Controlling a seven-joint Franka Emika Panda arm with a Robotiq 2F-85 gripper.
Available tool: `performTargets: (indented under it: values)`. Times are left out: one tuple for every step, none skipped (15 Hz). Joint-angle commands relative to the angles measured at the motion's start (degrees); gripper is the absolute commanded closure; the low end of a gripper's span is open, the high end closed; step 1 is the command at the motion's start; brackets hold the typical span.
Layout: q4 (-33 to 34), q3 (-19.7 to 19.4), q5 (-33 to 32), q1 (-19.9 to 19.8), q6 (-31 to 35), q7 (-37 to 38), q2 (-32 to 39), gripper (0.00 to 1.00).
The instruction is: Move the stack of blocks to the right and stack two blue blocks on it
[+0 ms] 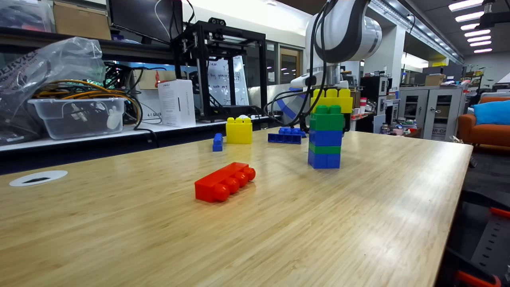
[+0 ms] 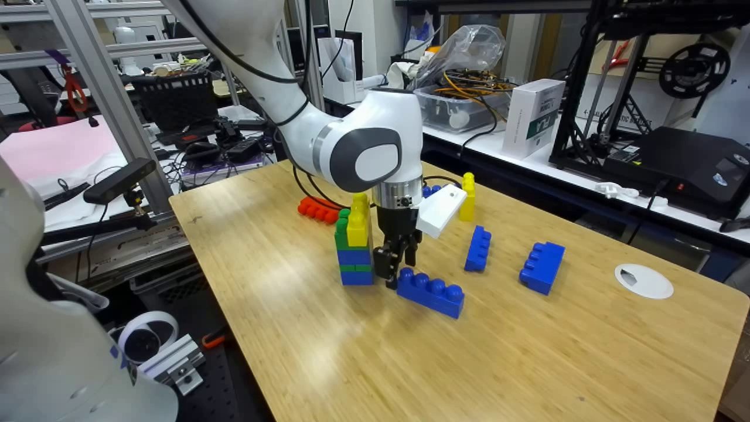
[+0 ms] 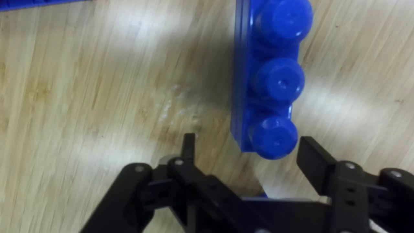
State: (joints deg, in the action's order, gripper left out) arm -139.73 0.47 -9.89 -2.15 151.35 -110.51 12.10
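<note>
2 jaws stand wide apart beside 1 blue block [image 3: 271, 77], contact unclear.

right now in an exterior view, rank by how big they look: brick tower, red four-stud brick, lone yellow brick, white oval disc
In an exterior view, largest to smallest:
brick tower
red four-stud brick, perhaps flattered by nearness
lone yellow brick and white oval disc: too alike to rank

"SERVICE" on a clear plastic bag [image 1: 73, 59], "PLA" on a white box [image 2: 533, 120], "4-1" on a carton [image 1: 148, 104]
</note>
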Motion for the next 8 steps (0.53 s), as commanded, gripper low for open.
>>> performTargets:
  values:
    - [-1.7, 0.0, -2.55, -0.13, 1.31, 1.35, -1.33, 0.48]
    - [-1.77, -0.04, -3.08, -0.06, 1.37, 1.52, -1.29, 0.56]
    - [-1.87, -0.02, -3.37, -0.11, 1.39, 1.41, -1.35, 0.62]
    - [-1.95, -0.07, -3.85, -0.04, 1.53, 1.58, -1.3, 0.7]
    - [-2.01, -0.05, -4.13, -0.08, 1.57, 1.47, -1.35, 0.77]
    - [-2.05, -0.06, -4.46, -0.05, 1.6, 1.52, -1.33, 0.84]
    - [-2.06, -0.04, -4.72, -0.09, 1.65, 1.41, -1.39, 0.9]
    - [-2.06, -0.06, -5.08, -0.05, 1.68, 1.5, -1.36, 0.9]
